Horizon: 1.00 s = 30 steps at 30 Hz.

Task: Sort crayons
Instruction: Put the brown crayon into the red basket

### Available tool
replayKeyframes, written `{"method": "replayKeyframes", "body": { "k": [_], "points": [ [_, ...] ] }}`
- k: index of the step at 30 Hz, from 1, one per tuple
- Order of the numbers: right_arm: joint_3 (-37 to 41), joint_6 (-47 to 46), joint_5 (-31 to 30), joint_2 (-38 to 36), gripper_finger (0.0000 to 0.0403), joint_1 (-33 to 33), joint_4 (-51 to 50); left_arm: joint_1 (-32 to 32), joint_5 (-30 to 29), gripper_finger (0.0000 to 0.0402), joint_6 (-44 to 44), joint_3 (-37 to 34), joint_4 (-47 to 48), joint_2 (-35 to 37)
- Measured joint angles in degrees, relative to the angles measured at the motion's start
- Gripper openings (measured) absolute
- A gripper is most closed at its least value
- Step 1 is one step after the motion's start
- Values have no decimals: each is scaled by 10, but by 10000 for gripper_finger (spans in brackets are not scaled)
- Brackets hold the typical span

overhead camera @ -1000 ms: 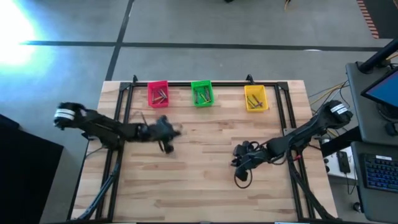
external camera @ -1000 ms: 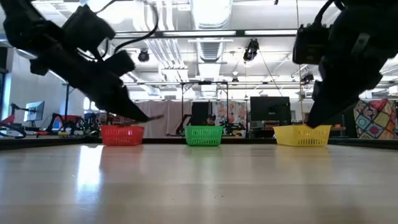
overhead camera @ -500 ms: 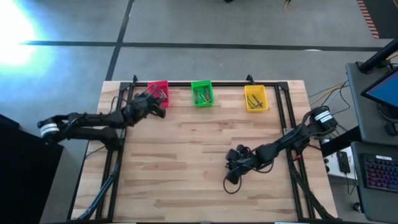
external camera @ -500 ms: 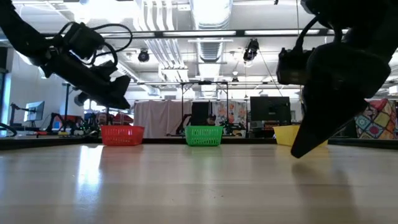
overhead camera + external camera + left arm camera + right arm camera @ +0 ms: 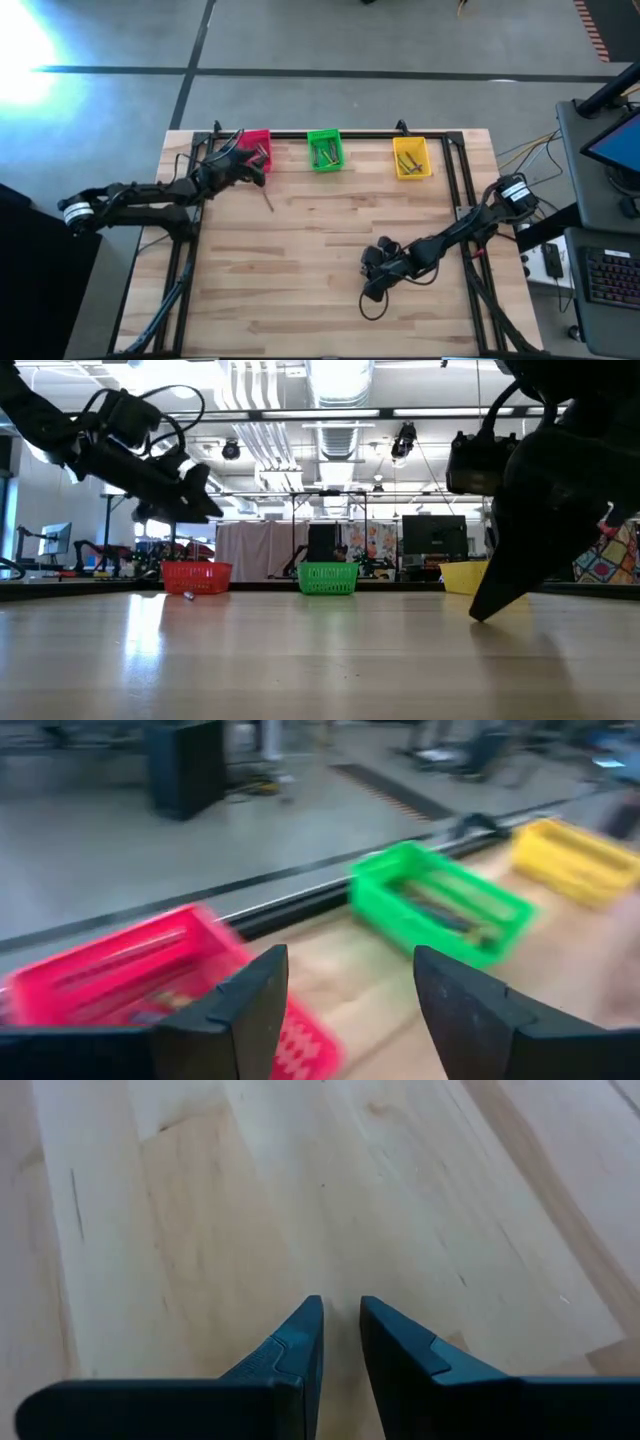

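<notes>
Beside pink bin (image 5: 256, 146), fallen crayon (image 5: 267, 201)

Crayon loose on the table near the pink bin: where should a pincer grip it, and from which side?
Grip the crayon at mid-length, coming straight down, fingers closing across its width: it lies flat on the table, so only its long sides are free. The open left pincer is nearest.

The high view looks straight down on the whole table (image 5: 330, 250); the low view sits at tabletop height, facing the 3 bins; the left wrist view peers close ahead of its fingers at the pink bin (image 5: 130, 980) and green bin (image 5: 440, 910); the right wrist view faces bare wood.
</notes>
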<state>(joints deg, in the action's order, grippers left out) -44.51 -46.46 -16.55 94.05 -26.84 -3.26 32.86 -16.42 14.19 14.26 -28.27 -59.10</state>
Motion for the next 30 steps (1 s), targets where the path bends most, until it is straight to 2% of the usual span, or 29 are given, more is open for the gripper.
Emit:
{"method": "replayKeyframes", "body": {
  "k": [5, 7, 12, 17, 23, 27, 30],
  "points": [
    [-1, -5, -11, 20, 63, -6, 7, -40, 84, 194, -34, 0, -26, 7],
    [-1, -10, -13, 22, 63, -6, 10, -68, 88, 193, -34, -2, -32, 11],
    [0, -14, -48, 7, 63, -16, 6, -161, 30, 185, -40, -3, -45, 21],
    [1, 0, -98, -22, 63, -36, 4, -274, -55, 172, -67, -6, -73, 34],
    [1, 28, -120, -59, 63, -57, 5, -383, -142, 158, -102, -7, -88, 68],
    [1, 45, -126, -94, 63, -68, -1, -424, -156, 152, -118, -7, -83, 116],
    [1, 76, -167, -131, 63, -76, -15, -442, -156, 149, -142, -7, -78, 159]
  ]
}}
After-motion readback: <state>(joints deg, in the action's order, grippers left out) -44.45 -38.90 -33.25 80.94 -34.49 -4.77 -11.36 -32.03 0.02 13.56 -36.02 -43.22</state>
